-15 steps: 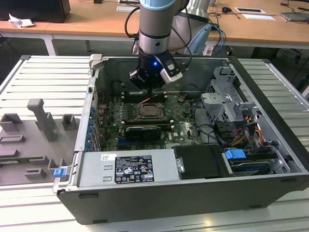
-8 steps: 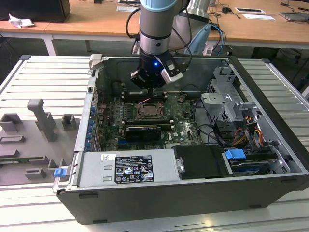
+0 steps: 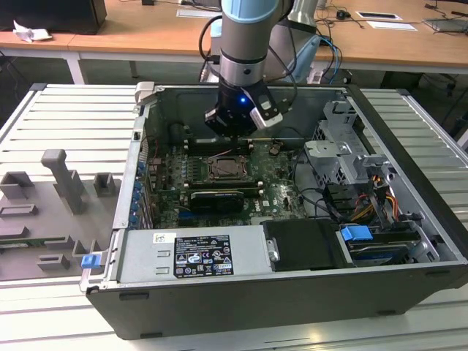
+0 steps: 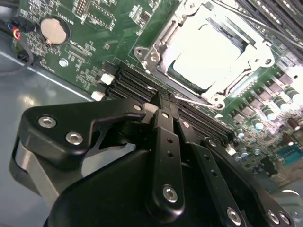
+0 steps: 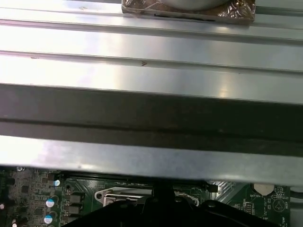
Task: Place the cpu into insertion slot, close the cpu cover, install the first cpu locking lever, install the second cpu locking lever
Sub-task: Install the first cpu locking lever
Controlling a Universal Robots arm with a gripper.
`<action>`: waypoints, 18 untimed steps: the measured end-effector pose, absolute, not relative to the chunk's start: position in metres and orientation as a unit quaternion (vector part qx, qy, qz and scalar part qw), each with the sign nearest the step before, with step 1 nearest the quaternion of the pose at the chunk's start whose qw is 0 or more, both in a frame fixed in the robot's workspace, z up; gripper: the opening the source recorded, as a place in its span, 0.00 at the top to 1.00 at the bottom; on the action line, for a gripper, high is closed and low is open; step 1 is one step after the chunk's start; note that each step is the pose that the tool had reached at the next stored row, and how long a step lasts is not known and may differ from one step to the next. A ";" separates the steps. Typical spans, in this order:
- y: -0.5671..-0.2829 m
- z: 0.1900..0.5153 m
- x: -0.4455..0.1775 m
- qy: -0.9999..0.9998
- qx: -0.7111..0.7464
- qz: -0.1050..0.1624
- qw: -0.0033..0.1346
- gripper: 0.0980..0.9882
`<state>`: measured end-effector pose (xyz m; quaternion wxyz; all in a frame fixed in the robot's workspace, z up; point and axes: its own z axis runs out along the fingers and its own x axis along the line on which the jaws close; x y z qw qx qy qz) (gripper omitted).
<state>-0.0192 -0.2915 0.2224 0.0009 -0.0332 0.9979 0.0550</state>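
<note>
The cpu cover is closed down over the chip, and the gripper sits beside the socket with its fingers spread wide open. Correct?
Not quite. The gripper has its fingers pressed together, not spread, as the second wrist view shows: the tips meet at a thin metal lever just beside the socket. The rest holds: the cpu cover lies flat around the cpu there.

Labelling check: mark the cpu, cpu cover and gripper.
cpu (image 4: 208, 59): second wrist view, bright metal top plate.
cpu cover (image 4: 161, 40): second wrist view, silvery frame edge.
gripper (image 4: 163, 101): second wrist view, at the fingertips.
</note>
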 end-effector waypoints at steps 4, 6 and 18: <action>-0.292 0.216 -0.019 0.998 -0.033 0.055 0.003 0.99; -0.292 0.214 -0.019 0.998 -0.033 0.055 0.004 0.99; -0.291 0.205 -0.016 0.999 -0.033 0.034 0.003 0.99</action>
